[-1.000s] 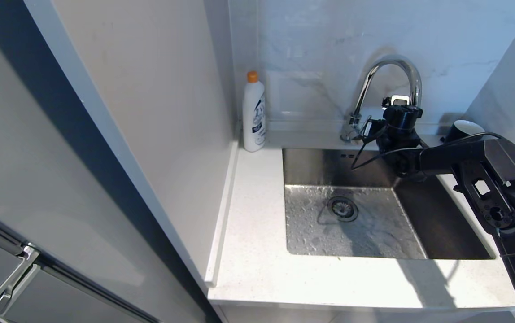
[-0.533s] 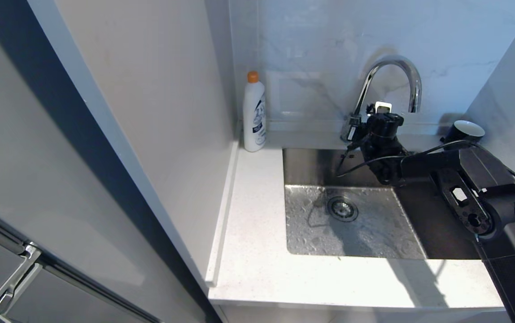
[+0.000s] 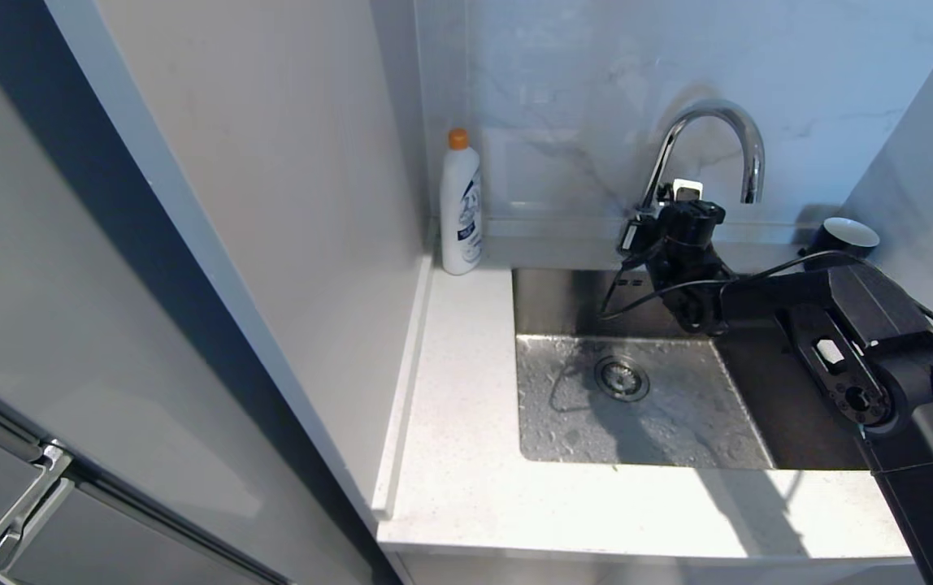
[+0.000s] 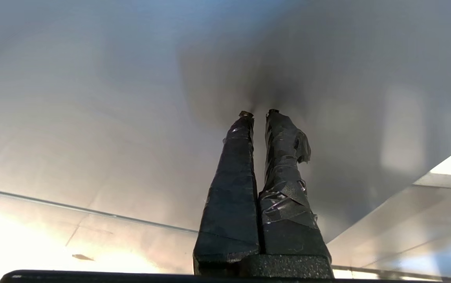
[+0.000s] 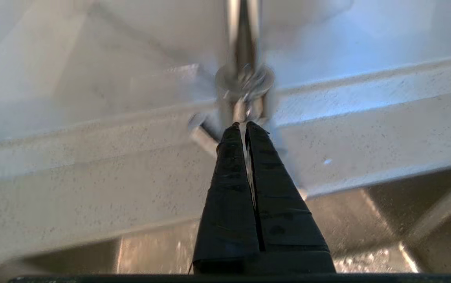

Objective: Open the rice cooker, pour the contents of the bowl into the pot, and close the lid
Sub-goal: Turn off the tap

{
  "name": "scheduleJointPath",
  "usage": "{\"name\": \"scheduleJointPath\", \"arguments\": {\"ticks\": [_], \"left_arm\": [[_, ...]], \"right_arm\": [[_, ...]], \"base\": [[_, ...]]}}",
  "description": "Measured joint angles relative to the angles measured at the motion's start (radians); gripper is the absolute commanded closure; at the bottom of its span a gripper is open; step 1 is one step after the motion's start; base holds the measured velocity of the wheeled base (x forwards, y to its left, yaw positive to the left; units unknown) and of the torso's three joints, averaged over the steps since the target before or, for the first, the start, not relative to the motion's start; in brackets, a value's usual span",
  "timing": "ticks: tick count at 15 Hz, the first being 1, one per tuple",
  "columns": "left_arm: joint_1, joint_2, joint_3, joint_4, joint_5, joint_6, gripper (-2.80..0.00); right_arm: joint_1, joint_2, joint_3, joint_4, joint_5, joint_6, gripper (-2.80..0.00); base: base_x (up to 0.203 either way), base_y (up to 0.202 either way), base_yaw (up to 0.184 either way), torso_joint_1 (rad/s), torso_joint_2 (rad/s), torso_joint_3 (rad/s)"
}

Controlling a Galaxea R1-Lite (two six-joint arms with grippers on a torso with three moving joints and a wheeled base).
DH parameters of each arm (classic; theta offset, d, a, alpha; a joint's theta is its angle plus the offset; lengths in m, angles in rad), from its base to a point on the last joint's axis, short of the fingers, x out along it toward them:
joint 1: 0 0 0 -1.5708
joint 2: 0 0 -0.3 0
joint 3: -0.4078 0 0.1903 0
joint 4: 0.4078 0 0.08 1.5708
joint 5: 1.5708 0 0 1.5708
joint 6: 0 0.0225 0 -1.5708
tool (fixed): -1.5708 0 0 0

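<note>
- Fingers of right gripper [image 5: 246, 127] pressed together, nothing between them; tips just in front of the faucet [image 3: 706, 154] base, pointing at the back wall. Contact w/ the faucet base: can't tell, wrist view blurred there.
- Fingers of left gripper [image 4: 257, 114] also pressed together, empty, facing a plain grey panel; left arm not in head view.
- Vs. 1 s ago: right arm [image 3: 824, 317] has swung toward the robot's left, so the wrist now sits in front of the faucet's base instead of under its spout end; over the last half-sec only a small further shift the same way. Sink, bottle, cup unchanged.
- Right arm reaches in from the right edge of the surface [image 3: 466, 455], across the sink [image 3: 645, 406] to its back rim.
- Task things: rice cooker, bowl, pot, lid — none in any view, so place, heading and long axis can't be told.
- White bottle [image 3: 460, 203] w/ orange cap stands upright at the back-left corner of the surface, against the side panel.
- Dark cup [image 3: 840, 237] w/ white inside at the back-right corner, well apart from the fingers.
- Sink basin wet, drain near its centre.
</note>
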State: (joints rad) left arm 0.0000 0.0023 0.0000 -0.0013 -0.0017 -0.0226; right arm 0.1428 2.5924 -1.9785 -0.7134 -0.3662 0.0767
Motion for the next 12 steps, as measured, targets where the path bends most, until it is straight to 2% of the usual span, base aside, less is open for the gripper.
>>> {"name": "scheduleJointPath", "arguments": {"ticks": [7, 12], "left_arm": [[0.0, 0.0, 0.0, 0.0, 0.0, 0.0, 0.0], [0.0, 0.0, 0.0, 0.0, 0.0, 0.0, 0.0]], "right_arm": [[-0.018, -0.068, 0.019, 0.026, -0.015, -0.005, 0.0], [-0.011, -0.244, 0.196, 0.134, 0.008, -0.002, 0.0]], "base": [[0.0, 0.0, 0.0, 0.0, 0.0, 0.0], [0.0, 0.0, 0.0, 0.0, 0.0, 0.0]]}}
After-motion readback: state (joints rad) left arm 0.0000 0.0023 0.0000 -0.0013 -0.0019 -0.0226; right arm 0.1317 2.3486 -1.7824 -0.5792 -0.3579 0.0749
